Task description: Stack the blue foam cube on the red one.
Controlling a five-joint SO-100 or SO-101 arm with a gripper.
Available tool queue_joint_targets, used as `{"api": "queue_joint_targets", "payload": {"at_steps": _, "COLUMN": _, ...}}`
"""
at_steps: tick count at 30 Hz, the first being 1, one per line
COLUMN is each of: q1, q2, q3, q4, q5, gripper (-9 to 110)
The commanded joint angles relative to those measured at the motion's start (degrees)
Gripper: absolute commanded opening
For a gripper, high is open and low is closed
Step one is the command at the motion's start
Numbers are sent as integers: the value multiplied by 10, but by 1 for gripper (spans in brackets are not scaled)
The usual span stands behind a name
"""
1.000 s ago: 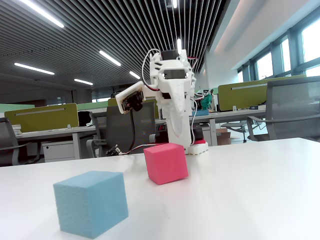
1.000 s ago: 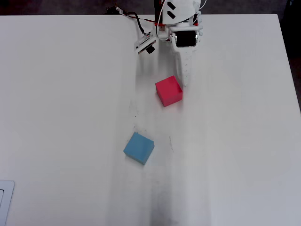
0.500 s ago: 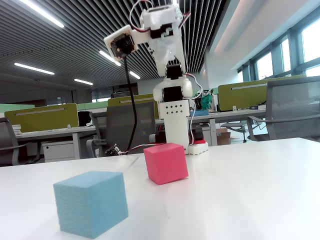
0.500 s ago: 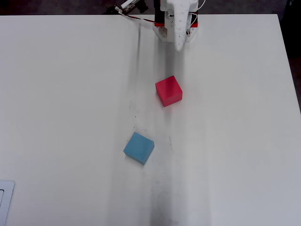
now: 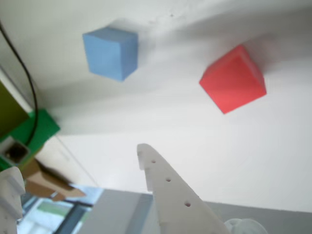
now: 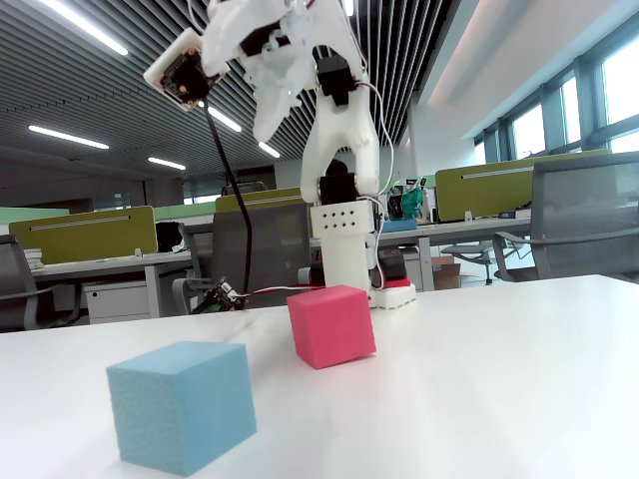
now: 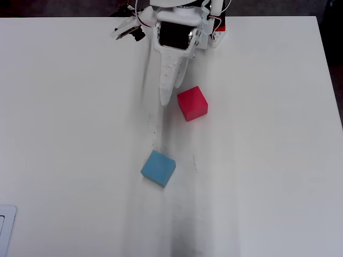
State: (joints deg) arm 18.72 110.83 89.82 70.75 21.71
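Observation:
The blue foam cube [image 7: 158, 168] rests on the white table [image 7: 268, 160], nearest the camera in the fixed view [image 6: 183, 404]. The red one [image 7: 192, 103] sits farther back, toward the arm's base [image 6: 331, 325]. Both cubes show at the top of the wrist view, blue [image 5: 109, 52] and red [image 5: 234, 80]. My gripper [image 7: 165, 99] hangs high above the table, pointing down just left of the red one in the overhead view, touching nothing. Two white fingers show with a wide gap between them, so the jaws stand apart and empty.
The white arm [image 6: 339, 150] rises from its red base [image 7: 217, 36] at the table's far edge, with a black cable [image 6: 240, 230] hanging beside it. Office desks and chairs stand behind. A pale object [image 7: 5, 230] lies at the overhead view's lower left corner.
The arm has swung from folded upright to leaning forward over the table, bringing the gripper out beside the red cube. Neither cube has moved.

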Motion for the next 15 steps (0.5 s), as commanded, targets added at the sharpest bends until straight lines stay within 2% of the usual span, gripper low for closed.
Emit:
{"api": "queue_joint_targets", "payload": {"at_steps": 1, "q1": 9, "q2": -62, "q3": -100, "q4": 20, "q5": 8, "gripper": 32}}
{"api": "queue_joint_targets", "payload": {"at_steps": 15, "q1": 21, "q2": -324, "q3": -345, "q4": 103, "q5": 65, "gripper": 33}}
